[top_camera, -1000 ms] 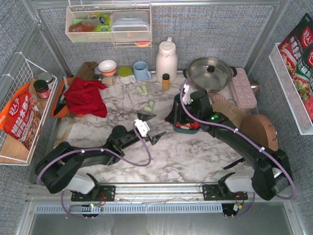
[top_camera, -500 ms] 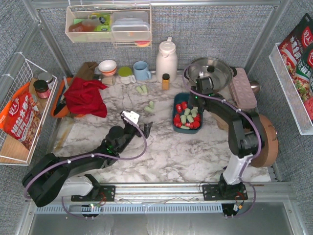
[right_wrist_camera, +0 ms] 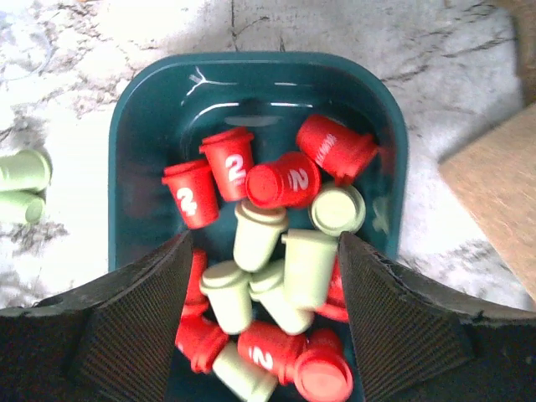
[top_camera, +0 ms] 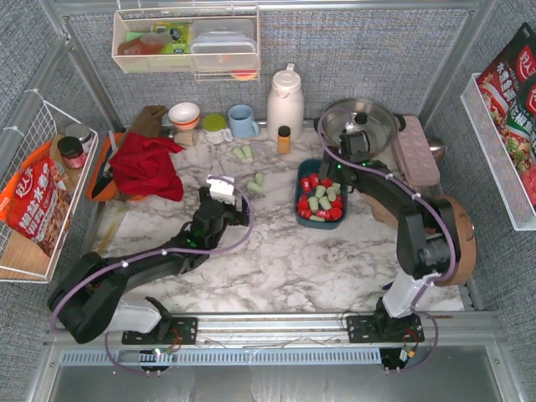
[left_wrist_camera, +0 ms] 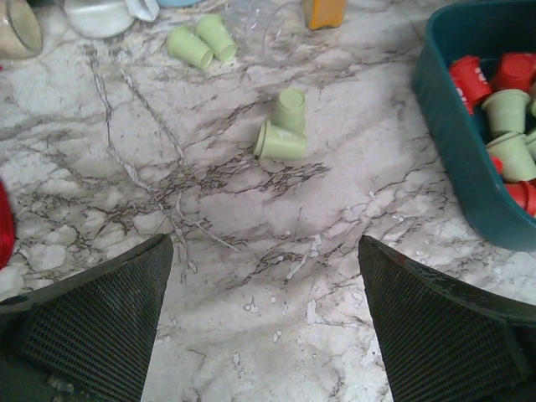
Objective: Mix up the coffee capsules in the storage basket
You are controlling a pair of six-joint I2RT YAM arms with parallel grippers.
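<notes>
"Where's the left gripper (left_wrist_camera: 264,243) now?"

"I've eased it forward since half a second ago. Its fingers are spread wide and empty, short of two loose capsules (left_wrist_camera: 280,134), both green, lying on the table (left_wrist_camera: 251,335)."

"And the other arm?"

"My right gripper (right_wrist_camera: 264,243) has barely shifted. It's splayed over the basket (right_wrist_camera: 126,167), gripping nothing. Inside, the red and green capsules (right_wrist_camera: 293,180) lie jumbled."
</notes>
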